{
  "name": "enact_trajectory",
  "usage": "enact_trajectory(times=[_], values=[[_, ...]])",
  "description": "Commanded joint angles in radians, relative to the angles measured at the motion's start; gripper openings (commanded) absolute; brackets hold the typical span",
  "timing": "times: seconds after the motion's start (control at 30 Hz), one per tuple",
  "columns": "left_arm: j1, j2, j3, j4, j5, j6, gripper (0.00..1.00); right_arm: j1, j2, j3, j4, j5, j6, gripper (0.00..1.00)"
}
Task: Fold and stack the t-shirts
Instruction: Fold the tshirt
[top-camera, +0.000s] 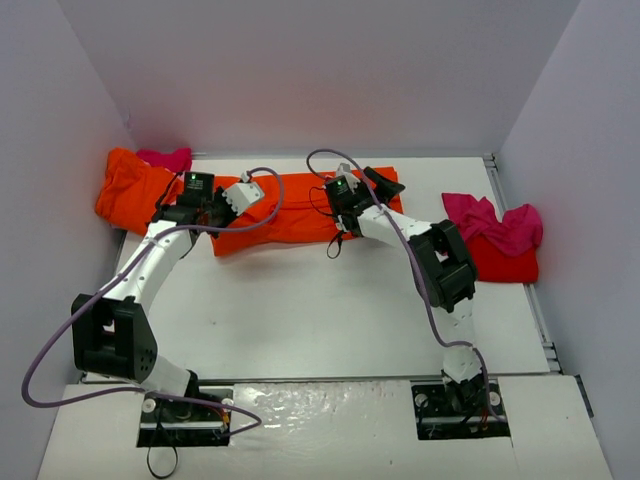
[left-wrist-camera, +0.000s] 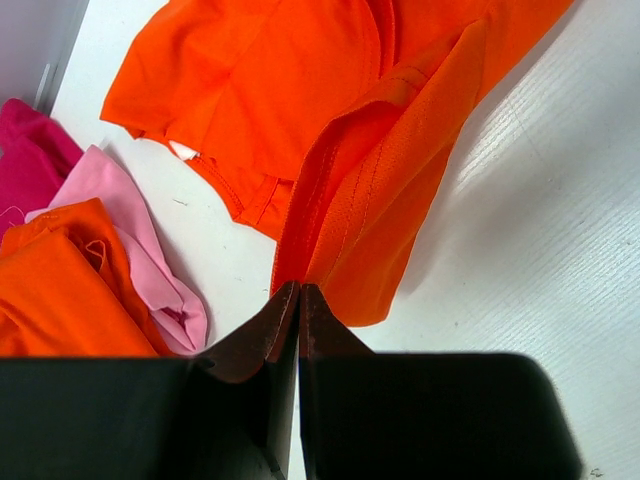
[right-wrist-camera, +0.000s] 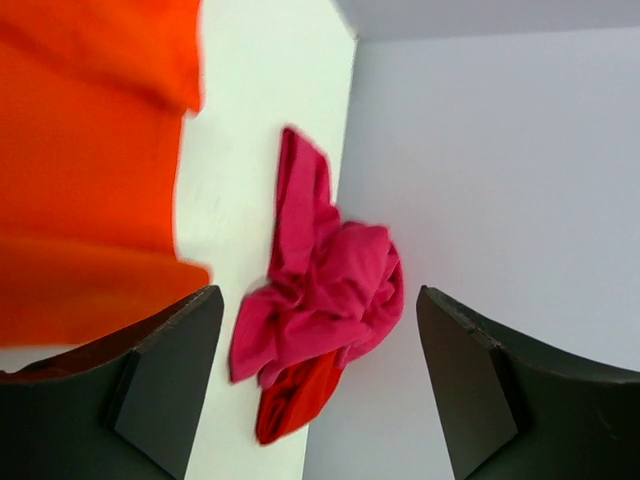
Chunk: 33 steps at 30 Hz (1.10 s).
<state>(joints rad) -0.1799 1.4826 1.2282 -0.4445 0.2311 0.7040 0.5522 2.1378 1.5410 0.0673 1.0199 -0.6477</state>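
A bright orange t-shirt (top-camera: 300, 215) lies stretched across the back middle of the table. My left gripper (top-camera: 250, 190) is at its left end, shut on a pinched fold of its hem (left-wrist-camera: 330, 250), with the jaws (left-wrist-camera: 299, 290) pressed together. My right gripper (top-camera: 385, 183) hovers over the shirt's right end, open with nothing between its fingers (right-wrist-camera: 320, 295). The orange cloth (right-wrist-camera: 90, 170) sits left of its left finger. A magenta-pink t-shirt (top-camera: 495, 222) lies crumpled on a red one (top-camera: 505, 262) at the right wall.
A second orange shirt (top-camera: 130, 190) and a magenta one (top-camera: 165, 158) are bunched in the back left corner, with a pale pink shirt (left-wrist-camera: 130, 230) among them. White walls close in the left, back and right sides. The magenta heap (right-wrist-camera: 340, 270) and red cloth (right-wrist-camera: 295, 400) touch the right wall.
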Motion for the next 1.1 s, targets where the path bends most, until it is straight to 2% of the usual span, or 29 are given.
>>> enact_trajectory(times=[0.0, 0.13, 0.27, 0.43, 0.53, 0.7, 0.9, 1.07], values=[[0.013, -0.050, 0.014, 0.029, -0.008, 0.018, 0.00, -0.035, -0.069, 0.092, 0.054, 0.043, -0.070, 0.76], [0.013, -0.051, 0.008, 0.031, -0.011, 0.021, 0.00, -0.051, -0.060, 0.058, 0.048, 0.027, -0.077, 0.76], [0.012, -0.050, 0.005, 0.032, -0.012, 0.025, 0.00, -0.036, -0.160, -0.078, -0.030, -0.040, 0.012, 0.74], [0.013, -0.037, 0.013, 0.037, -0.010, 0.021, 0.00, 0.000, -0.286, -0.183, -0.169, -0.152, 0.134, 0.54], [0.011, -0.038, 0.015, 0.035, -0.009, 0.016, 0.00, 0.016, -0.327, -0.206, -0.234, -0.227, 0.177, 0.54], [0.012, -0.039, 0.005, 0.038, -0.014, 0.017, 0.00, 0.046, -0.332, -0.225, -0.328, -0.333, 0.222, 0.53], [0.012, -0.036, 0.007, 0.039, -0.017, 0.019, 0.00, 0.033, -0.283, -0.245, -0.361, -0.473, 0.216, 0.42], [0.012, -0.036, 0.011, 0.033, -0.022, 0.023, 0.00, 0.026, -0.229, -0.230, -0.364, -0.489, 0.204, 0.43]])
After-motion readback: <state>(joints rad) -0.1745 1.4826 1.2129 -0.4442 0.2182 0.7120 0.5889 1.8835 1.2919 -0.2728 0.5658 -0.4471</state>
